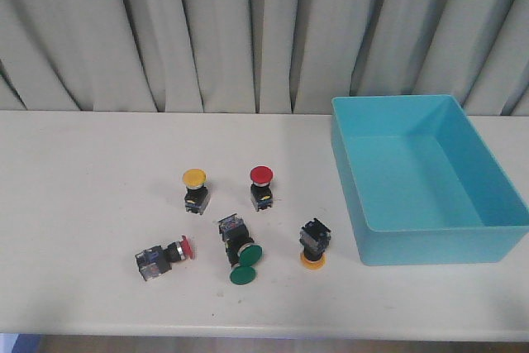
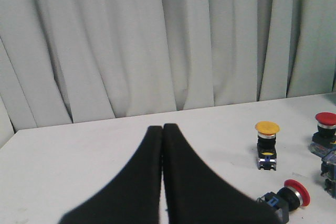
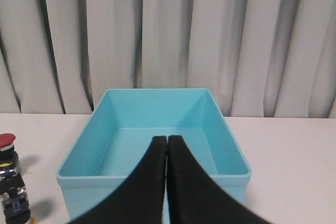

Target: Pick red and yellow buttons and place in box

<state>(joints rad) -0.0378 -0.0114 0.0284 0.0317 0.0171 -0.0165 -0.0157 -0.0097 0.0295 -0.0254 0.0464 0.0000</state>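
Left gripper point(image 2: 163, 129) closed — matte black, smooth turquoise box point(image 1: 430, 241) empty

Smooth turquoise plastic box point(image 1: 430, 241); matt white table point(image 1: 83, 204); cloth curtain point(image 1: 207, 31).

Pleated grey curtain point(image 1: 207, 31) behind white table point(image 1: 74, 188)

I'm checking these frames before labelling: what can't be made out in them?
- Front view: neither arm shows, so their positions are unknown.
- Right wrist view: the shut right tool hides part of the box floor.
- Left wrist view: the picture's edge crops the red button.
- Front view: button markings are too small.
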